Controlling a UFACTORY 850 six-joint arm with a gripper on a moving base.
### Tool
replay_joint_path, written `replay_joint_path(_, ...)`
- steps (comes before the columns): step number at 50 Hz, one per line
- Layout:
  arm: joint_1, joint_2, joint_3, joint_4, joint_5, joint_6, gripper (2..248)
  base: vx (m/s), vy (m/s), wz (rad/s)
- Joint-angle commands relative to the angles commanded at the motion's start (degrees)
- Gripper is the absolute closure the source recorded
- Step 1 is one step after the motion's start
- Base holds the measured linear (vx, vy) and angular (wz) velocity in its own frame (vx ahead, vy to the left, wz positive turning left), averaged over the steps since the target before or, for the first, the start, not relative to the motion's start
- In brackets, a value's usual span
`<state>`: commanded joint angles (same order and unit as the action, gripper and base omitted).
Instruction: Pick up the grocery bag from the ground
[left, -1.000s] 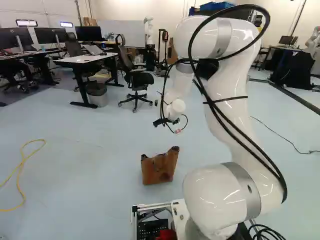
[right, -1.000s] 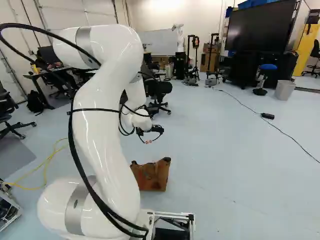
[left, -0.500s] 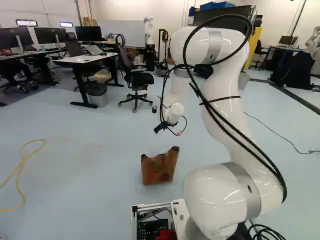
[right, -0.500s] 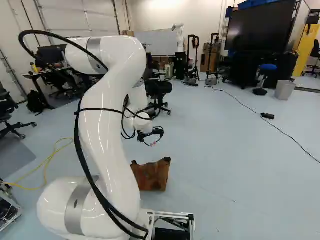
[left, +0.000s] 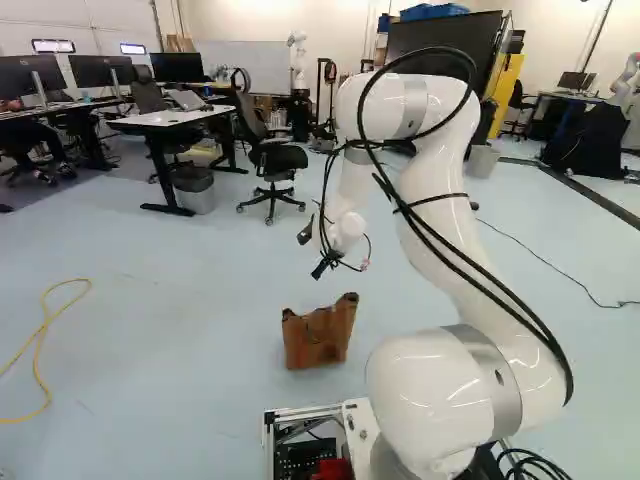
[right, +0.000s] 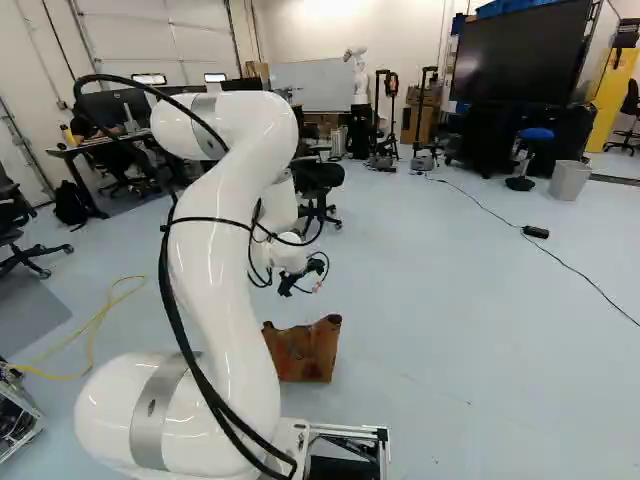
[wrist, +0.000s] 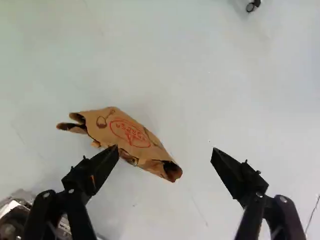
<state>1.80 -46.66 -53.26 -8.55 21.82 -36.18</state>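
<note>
My gripper hangs in the air above the floor, higher than the brown paper grocery bag and apart from it in the left base view. In the right base view the bag stands on the floor, its top crumpled. Seen from the wrist, my gripper has its fingers wide apart and nothing gripped. The bag, with red print on its side, lies beyond the fingertips, mostly toward one finger, whose tip overlaps its edge in the picture.
A yellow cable curls over the floor, and a thin black cable crosses it on the other side. Farther off are an office chair, a white desk, a bin and another robot.
My arm has come down and turned at its upper part, and the gripper has tilted, one finger swinging lower. Base and bag have stayed put.
</note>
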Motion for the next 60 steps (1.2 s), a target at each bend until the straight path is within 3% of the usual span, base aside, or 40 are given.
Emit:
replay_joint_path(53, 0.0, -11.3, -7.4, -0.2, -9.9, -42.5, 3, 0.000, 0.000, 0.000)
replay_joint_path(60, 0.0, -12.8, -8.5, -0.2, -10.2, -45.0, 3, 0.000, 0.000, 0.000)
